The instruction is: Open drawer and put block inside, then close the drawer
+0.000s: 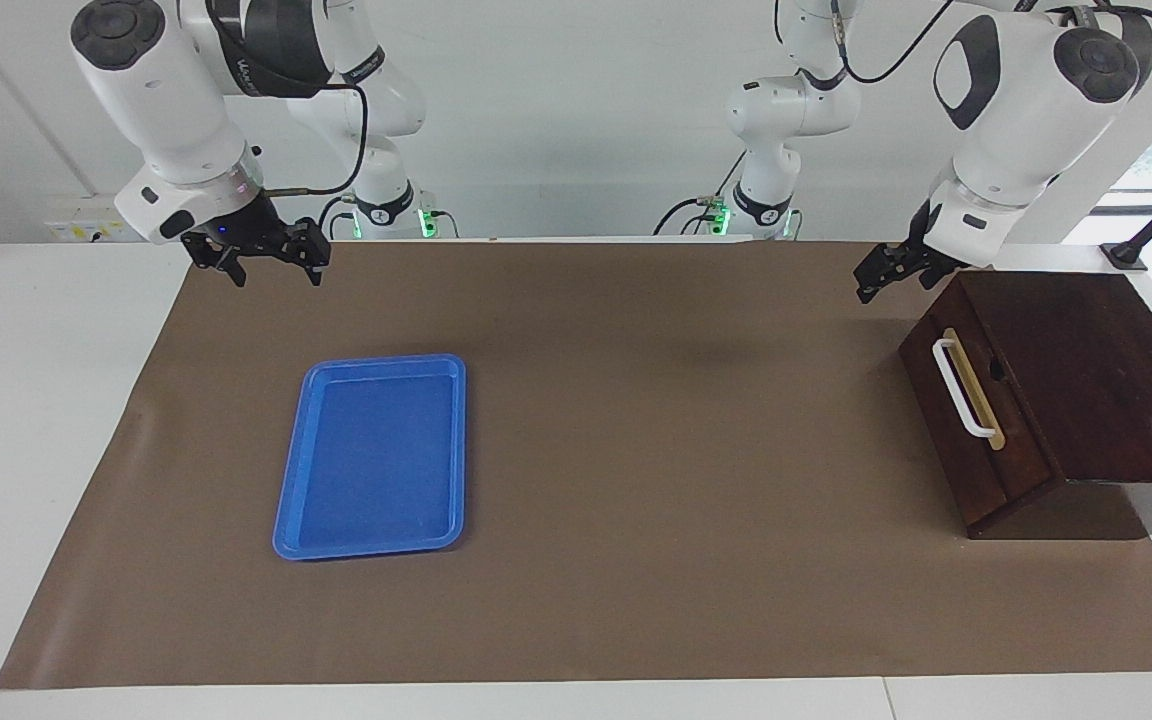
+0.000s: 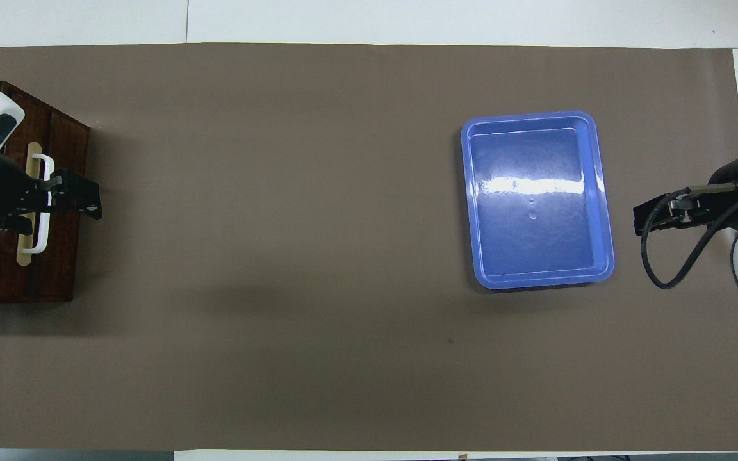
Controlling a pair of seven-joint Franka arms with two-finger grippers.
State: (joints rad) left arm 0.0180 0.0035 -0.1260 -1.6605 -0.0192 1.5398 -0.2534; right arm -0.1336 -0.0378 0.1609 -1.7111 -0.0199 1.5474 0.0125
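The right gripper (image 1: 276, 270) hangs over the table (image 1: 636, 500) at the right arm's end, jaws spread and empty; this arm waits. The blue tray (image 1: 386, 360) lies below these jaws and farther from the robots, with nothing in it. The left gripper (image 1: 874, 280) hangs in the air high above the drawer front of the dark wooden box (image 1: 1086, 370), in line with the middle of its handle, jaws spread, holding nothing and touching nothing. The drawer (image 1: 946, 440) lies below these jaws, toward the left arm's end of the table, and is fully shut. Its white handle (image 1: 964, 388) is well below the jaws and apart from them; the overhead view shows the gripper across the bar only because it is raised. The block appears in neither view, so its place relative to either pair of jaws cannot be told; it may be inside the drawer. If the drawer must be opened, lower the left jaws around the middle of the bar, close firmly, and pull straight along the drawer's travel. A skewed pull is likely to drag the box.
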